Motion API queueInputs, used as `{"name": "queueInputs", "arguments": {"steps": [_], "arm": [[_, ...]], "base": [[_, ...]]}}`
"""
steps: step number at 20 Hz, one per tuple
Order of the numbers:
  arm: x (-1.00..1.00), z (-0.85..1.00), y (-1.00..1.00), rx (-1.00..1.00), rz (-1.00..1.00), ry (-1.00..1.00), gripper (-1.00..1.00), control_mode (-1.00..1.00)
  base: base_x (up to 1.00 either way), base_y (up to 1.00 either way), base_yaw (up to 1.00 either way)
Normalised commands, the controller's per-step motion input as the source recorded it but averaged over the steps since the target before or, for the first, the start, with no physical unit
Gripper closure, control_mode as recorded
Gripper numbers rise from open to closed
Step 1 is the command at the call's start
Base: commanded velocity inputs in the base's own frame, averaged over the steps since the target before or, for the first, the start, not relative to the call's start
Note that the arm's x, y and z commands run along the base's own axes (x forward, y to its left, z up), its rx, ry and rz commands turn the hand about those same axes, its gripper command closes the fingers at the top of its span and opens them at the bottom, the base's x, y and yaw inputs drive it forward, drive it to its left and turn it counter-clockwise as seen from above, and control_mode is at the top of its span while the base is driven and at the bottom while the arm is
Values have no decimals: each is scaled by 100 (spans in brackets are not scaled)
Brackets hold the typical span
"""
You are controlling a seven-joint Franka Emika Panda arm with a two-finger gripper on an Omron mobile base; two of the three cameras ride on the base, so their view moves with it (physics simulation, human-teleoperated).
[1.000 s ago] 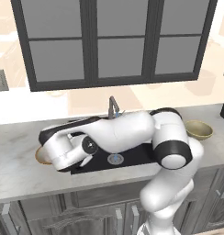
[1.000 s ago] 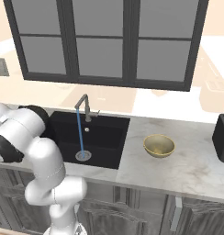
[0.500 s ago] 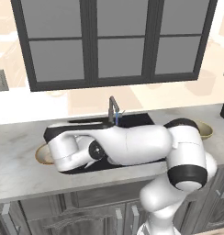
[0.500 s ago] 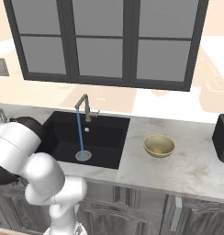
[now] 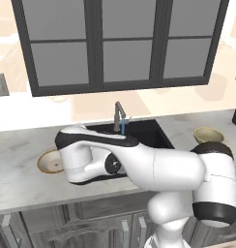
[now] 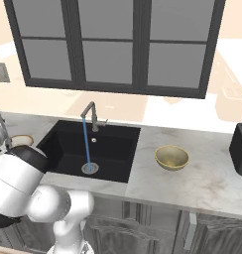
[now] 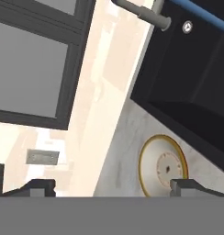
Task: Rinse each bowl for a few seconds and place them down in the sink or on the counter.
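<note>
Currently the gripper [image 7: 109, 187] is held with its jaws spread to their full width and nothing between them, aimed toward the shallow bowl [image 7: 163, 166], which is seen ahead of the fingertips [image 7: 189, 184] on the counter [image 5: 23, 181], just beside the left edge of the sink [image 6: 68, 149]. The same tan-rimmed bowl is seen in the left base view [image 5: 50, 161] partly hidden behind the arm. The olive-yellow bowl [image 6: 171, 158] is set on the counter to the right of the sink, well apart from the gripper. Water is seen running from the faucet [image 6: 90, 115] down to the drain [image 6: 89, 168]. Both bowls are judged to be stiff, light and probably glazed, so slippery once wet; the thin rim is likely the best place to be pinched, one finger inside and one outside. Open worktop is left around the shallow bowl, yet the sink's edge lies close on one side and the wall behind, so little room is given for a wide approach.
</note>
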Motion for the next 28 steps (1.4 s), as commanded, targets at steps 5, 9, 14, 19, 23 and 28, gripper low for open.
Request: {"name": "queueInputs", "arguments": {"steps": [5,9,14,19,23,28], "arm": [[-23,58,-7,0,-13,-4,-100,-100],[-37,58,-3,3,-17,0,-100,-100],[-42,39,-8,10,-30,0,-100,-100],[-15,28,-10,8,-37,11,-100,-100],[-8,46,-12,7,-35,12,-100,-100],[-22,59,-13,7,-30,4,-100,-100]], "base": [[0,0,0],[0,0,0],[0,0,0],[0,0,0],[0,0,0],[0,0,0]]}}
